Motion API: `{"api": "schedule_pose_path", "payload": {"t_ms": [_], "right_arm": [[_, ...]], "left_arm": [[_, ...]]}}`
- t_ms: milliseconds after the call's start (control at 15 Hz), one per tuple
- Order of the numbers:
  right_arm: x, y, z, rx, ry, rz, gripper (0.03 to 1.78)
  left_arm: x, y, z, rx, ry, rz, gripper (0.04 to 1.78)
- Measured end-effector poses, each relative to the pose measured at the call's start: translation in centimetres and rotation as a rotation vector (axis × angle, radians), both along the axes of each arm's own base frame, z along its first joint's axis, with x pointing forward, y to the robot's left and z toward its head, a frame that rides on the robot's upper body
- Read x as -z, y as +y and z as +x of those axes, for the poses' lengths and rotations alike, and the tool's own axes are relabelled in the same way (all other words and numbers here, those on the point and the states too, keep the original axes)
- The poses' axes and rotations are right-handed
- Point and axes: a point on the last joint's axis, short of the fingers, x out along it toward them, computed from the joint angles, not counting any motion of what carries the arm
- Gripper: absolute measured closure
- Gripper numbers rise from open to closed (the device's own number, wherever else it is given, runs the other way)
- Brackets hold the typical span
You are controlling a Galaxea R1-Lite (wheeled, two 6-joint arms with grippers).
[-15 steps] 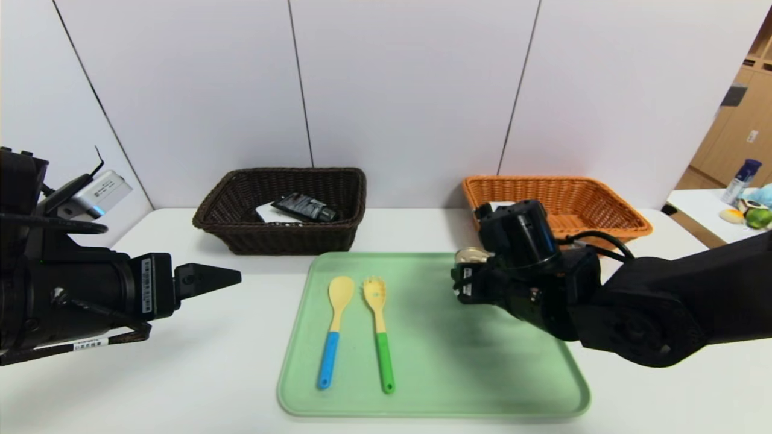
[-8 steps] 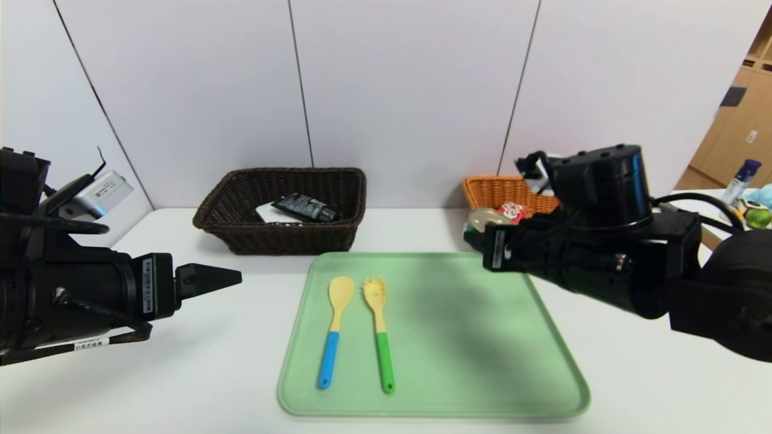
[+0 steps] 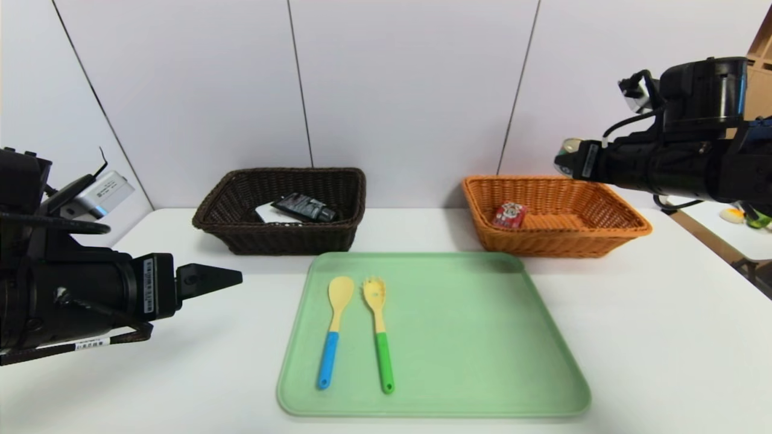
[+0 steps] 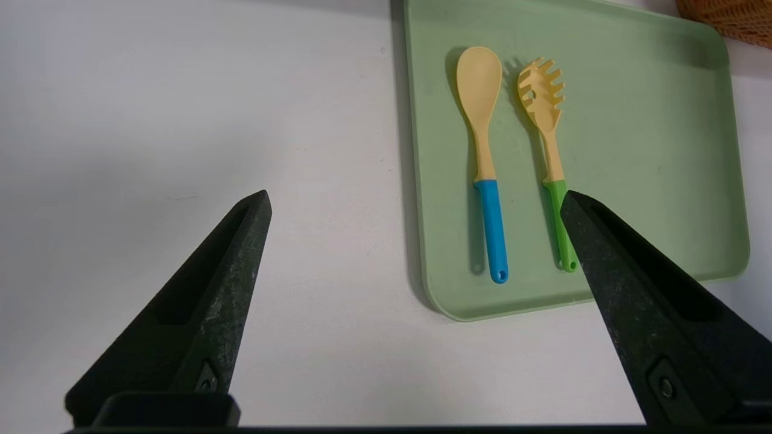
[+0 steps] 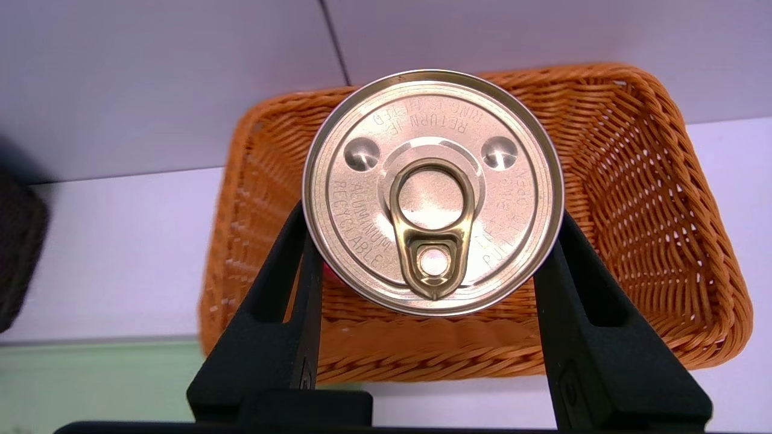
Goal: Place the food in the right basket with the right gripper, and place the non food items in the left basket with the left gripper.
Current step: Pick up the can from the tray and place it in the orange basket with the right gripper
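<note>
Two arms we see | right gripper (image 5: pixel 425 253) clamps the tin (image 5: pixel 433 191) high above the orange basket (image 3: pixel 603 232) | head view alone shows the red carton (image 3: pixel 509 215) inside | left gripper (image 4: pixel 416 205) gapes wide beside the tray (image 4: pixel 663 150); spoon (image 4: pixel 485 163), fork (image 4: pixel 549 150) on it

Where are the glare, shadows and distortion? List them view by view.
Right wrist view: bright glints on the tin's lid, in the right gripper. Left wrist view: spoon and fork cast soft shadows on the tray. Head view: wall seams splay outward, a wide-lens bend.
</note>
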Motion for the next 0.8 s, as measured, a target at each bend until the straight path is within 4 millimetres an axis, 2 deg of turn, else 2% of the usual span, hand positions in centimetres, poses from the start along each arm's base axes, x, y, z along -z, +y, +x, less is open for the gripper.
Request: {"api": "schedule_pose_path", "payload": {"t_ms": [267,400,600,800], "right_arm": [[3.5,-2.5,3.2,0.048,0.096,0.000,0.84],[5.1,-3.1,4.7,0.061,0.131,-0.003,0.70],[6.1,-3.6,6.4,0.076,0.141,-0.003,0.50],[6.1,-3.7,6.7,0.080,0.143,-0.003,0.38]], "left_arm": [[0.0,0.0,0.1,0.000,-0.001,0.000,0.13],[-0.3,-0.1,0.3,0.002,-0.029,-0.010,0.13],[-0.3,-0.1,0.3,0.003,-0.038,-0.010,0.13],[-0.5,-0.1,0.2,0.018,-0.058,0.007,0.13]]}}
